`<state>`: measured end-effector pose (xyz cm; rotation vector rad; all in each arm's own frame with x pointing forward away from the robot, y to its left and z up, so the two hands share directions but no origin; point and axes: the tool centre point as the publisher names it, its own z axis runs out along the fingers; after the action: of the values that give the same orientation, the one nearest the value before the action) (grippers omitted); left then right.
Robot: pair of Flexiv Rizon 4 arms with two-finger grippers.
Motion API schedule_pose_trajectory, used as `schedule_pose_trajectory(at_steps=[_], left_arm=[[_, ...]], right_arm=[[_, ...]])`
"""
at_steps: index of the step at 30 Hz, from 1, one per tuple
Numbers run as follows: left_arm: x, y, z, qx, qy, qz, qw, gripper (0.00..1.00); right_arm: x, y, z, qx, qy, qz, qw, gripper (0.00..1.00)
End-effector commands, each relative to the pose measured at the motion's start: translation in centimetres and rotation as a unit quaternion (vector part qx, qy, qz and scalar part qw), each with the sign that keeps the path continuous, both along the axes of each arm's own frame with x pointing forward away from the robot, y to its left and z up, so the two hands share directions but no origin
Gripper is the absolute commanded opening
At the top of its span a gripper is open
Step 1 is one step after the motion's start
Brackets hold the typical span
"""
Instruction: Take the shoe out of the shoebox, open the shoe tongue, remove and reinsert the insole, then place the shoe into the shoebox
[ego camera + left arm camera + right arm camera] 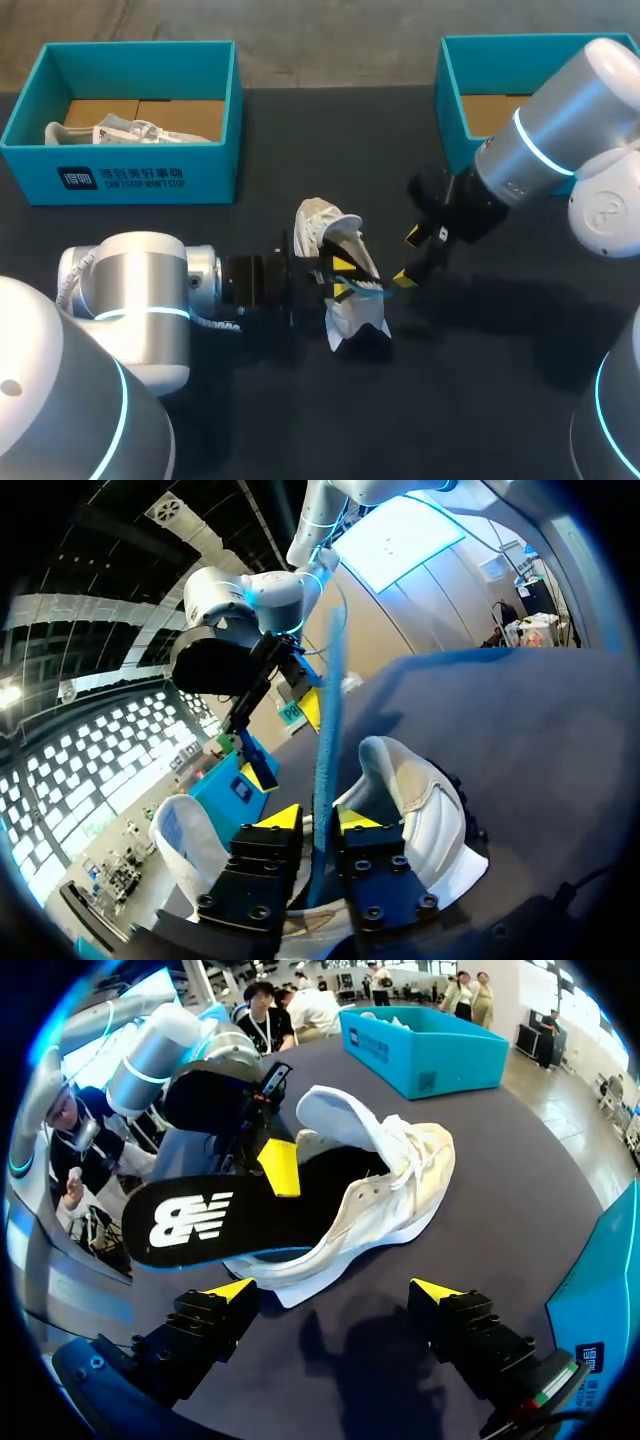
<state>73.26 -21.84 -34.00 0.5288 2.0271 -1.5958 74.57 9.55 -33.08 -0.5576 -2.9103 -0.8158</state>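
A white shoe [325, 225] stands upright on the dark table [480, 400], between my two grippers; in the right wrist view the shoe [400, 1175] has its opening turned to the camera. A dark insole [200, 1222] with a blue edge sticks half out of it. My left gripper [340, 278] is shut on the insole [325, 730], which stands edge-on between the yellow tips of that gripper [320, 818]. My right gripper [408, 257] hangs open just right of the shoe, nothing between its fingers. In its own view the right gripper [332, 1290] sits before the shoe.
A teal shoebox [130, 175] stands at the back left with another white shoe [100, 130] inside. A second teal box [455, 100] is at the back right, close behind my right arm. Bare table lies in front of the shoe.
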Motion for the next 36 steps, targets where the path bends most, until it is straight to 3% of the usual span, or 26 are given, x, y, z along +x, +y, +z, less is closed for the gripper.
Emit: schedule_pose_trajectory(at_steps=[1, 12, 15, 19, 36], left_arm=[[-0.6, 0.1, 0.7, -0.01, -0.007, 0.001, 1.0, 0.4], [-1.0, -0.4, 2.2, -0.018, -0.016, -0.012, 1.0, 0.34], [-1.0, -0.6, 2.2, -0.019, -0.016, -0.016, 1.0, 0.25], [-0.9, -0.7, 2.0, -0.019, -0.014, -0.018, 1.0, 0.0], [-0.3, -0.3, 0.2, 0.004, -0.007, -0.021, 1.0, 0.0]], right_arm=[[-0.1, 0.0, 0.0, -0.001, -0.001, -0.002, 1.0, 1.0], [0.0, -0.4, 0.3, -0.005, -0.004, 0.013, 1.0, 1.0], [-0.1, -0.3, 0.7, -0.01, 0.0, 0.029, 1.0, 1.0], [-0.3, -0.2, 0.9, -0.008, 0.013, 0.056, 0.998, 1.0], [-0.7, -0.2, 1.8, -0.024, 0.025, 0.083, 0.996, 1.0]])
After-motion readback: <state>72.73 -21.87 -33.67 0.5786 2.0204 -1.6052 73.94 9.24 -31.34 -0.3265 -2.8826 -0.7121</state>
